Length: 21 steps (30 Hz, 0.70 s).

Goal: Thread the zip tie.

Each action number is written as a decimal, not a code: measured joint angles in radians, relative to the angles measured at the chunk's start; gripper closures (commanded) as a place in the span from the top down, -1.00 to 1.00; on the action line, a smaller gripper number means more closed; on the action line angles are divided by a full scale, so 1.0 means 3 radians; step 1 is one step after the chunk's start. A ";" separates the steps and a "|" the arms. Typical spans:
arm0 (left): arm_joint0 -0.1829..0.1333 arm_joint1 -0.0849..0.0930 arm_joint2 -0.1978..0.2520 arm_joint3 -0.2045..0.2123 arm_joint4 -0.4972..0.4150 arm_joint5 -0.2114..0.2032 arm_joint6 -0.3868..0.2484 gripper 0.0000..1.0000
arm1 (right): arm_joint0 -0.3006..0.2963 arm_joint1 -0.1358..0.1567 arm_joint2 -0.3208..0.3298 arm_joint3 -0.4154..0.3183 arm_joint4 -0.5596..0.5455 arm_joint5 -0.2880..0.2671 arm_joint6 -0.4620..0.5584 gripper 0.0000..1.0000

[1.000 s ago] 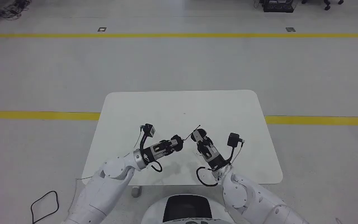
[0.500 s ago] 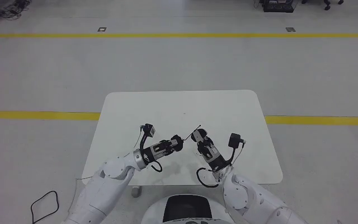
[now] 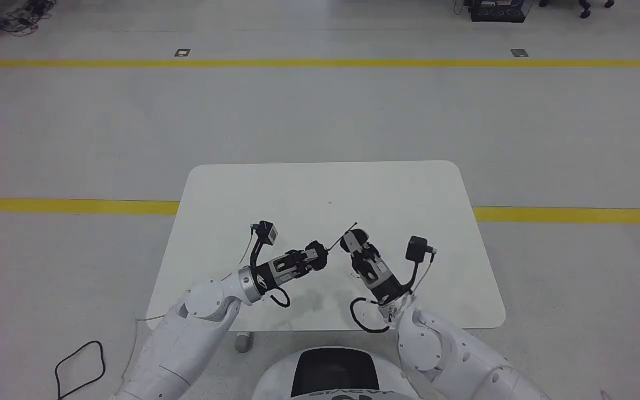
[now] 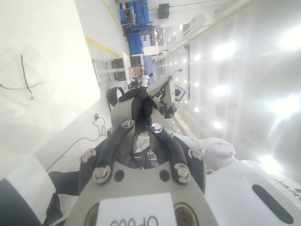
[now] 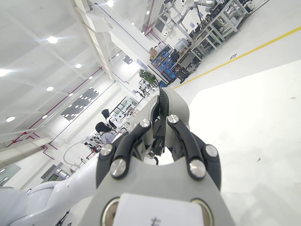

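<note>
Plainly, this is the lining-up step: the left gripper [image 3: 320,250] and the right gripper [image 3: 346,241] hang tip to tip above the table [image 3: 420,200], almost touching, so the two ends of the zip tie [image 3: 350,231] can meet in free air with no surface in the way; the left fingers [image 4: 122,114] are pinched narrow on a dark bunched piece right at their tips, which I take for the head end, though it is too small to be sure; the right fingers [image 5: 178,105] are closed just as tight, with a thin black tip poking out just past them, and from above a fine strand runs on beyond those fingertips; gripping so near each end probably keeps the limp strip stiff enough to aim; the next move calls for a very small, straight push of tail into slot, and the likely fault is the tail bending aside; two loose ties [image 4: 25,81] lie on a clear sheet [image 4: 47,71] well apart from the left fingers.
</note>
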 measured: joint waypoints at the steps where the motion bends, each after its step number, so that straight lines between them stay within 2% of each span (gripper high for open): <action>1: 0.0000 0.0000 0.0000 0.0000 0.0000 0.0000 0.0000 -1.00 | 0.0001 -0.0002 0.0000 0.0002 0.0001 0.0000 0.0001 -1.00; 21: 0.0000 0.0000 0.0000 0.0000 0.0000 0.0000 0.0000 -1.00 | -0.0029 -0.0026 0.0057 0.0062 -0.0032 0.0000 0.0060 -1.00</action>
